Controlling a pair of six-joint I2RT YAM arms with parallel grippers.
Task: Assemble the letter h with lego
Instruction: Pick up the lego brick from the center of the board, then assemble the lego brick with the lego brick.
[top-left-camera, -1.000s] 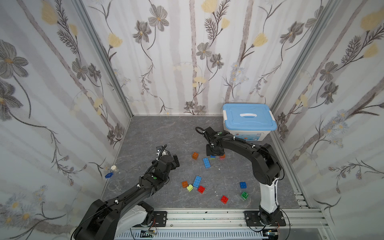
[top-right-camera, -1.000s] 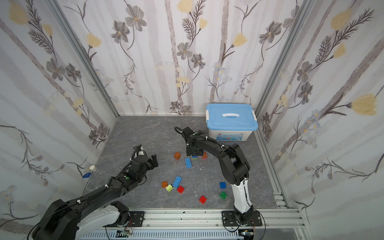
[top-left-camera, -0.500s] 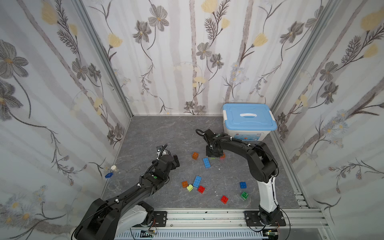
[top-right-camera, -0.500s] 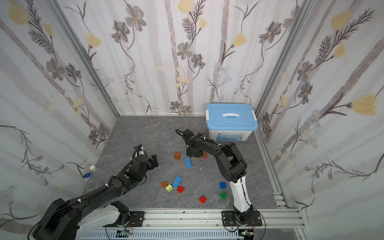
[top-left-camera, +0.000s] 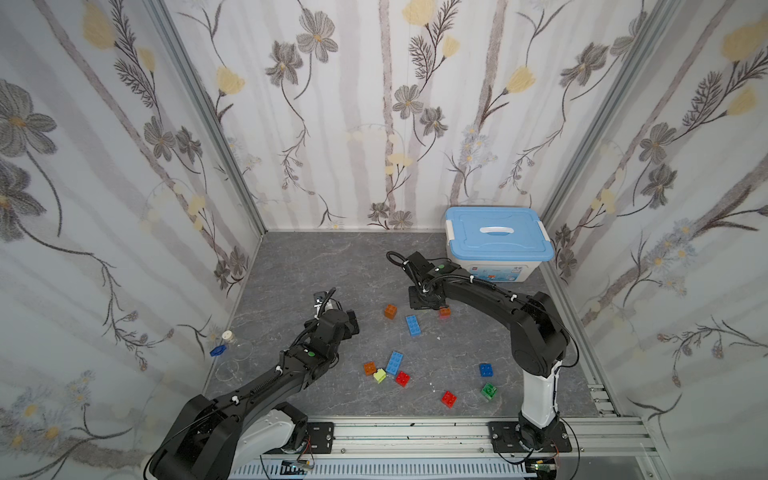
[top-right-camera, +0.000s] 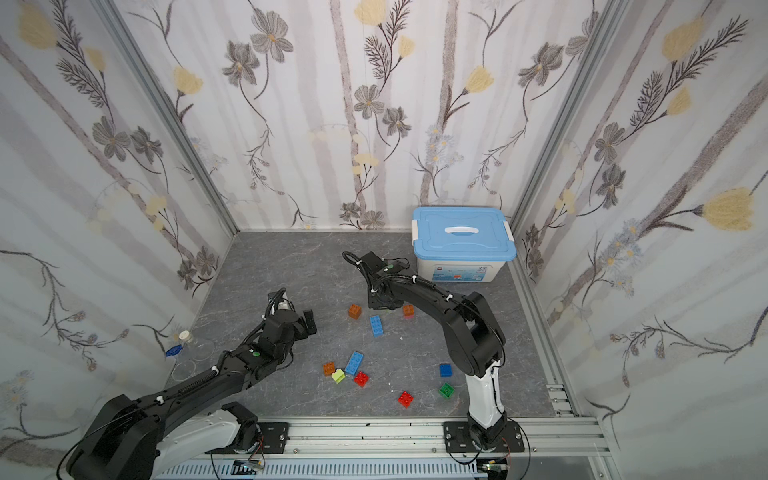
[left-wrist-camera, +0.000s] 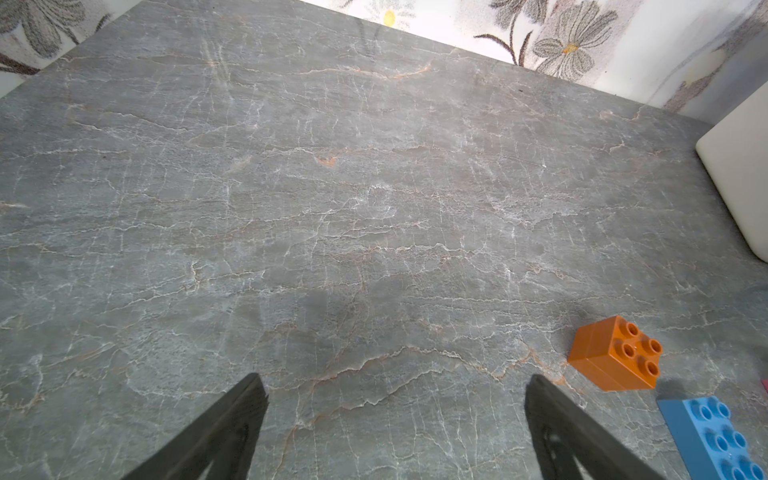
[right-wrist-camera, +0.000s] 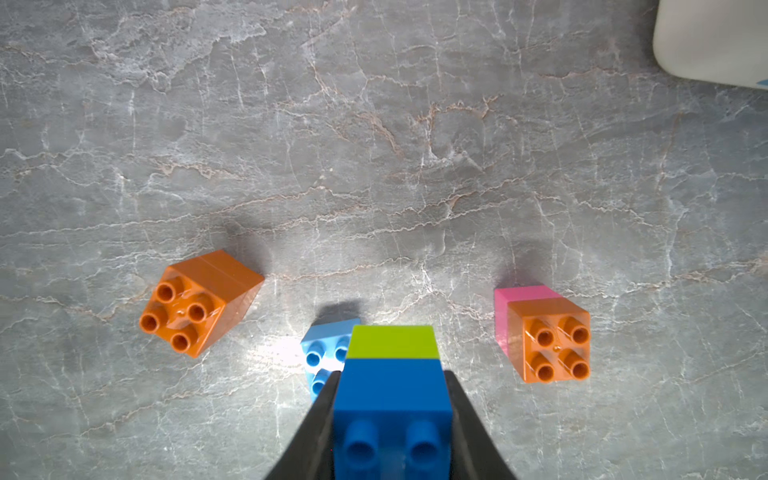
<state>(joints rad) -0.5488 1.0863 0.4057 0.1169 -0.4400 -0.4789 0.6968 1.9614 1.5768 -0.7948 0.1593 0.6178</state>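
On the grey floor (top-left-camera: 316, 266), in both top views, the lego lies scattered. An orange brick (top-left-camera: 390, 311), a long light-blue brick (top-left-camera: 412, 325) and an orange-on-pink stack (top-left-camera: 444, 311) sit mid-floor. A nearer cluster (top-left-camera: 394, 362) of orange, lime, red and light-blue pieces lies towards the rail, with single blue, green and red ones to its right. The right gripper (top-left-camera: 424, 300) hangs low between the orange brick and the stack, just near of the storage box (top-left-camera: 498, 245) in the far right corner. The left gripper (top-right-camera: 308, 323) hovers left of the orange brick.

In the left wrist view, the left gripper (left-wrist-camera: 395, 378) is spread wide over bare floor, and both the orange brick and the long light-blue brick are apart from it.

In the right wrist view, the right gripper (right-wrist-camera: 391, 376) pinches a blue brick (right-wrist-camera: 392, 415) by two opposite sides. A lime brick (right-wrist-camera: 392, 343) is joined to the blue brick's floor-facing end. I cannot tell whether the pair touches the floor.
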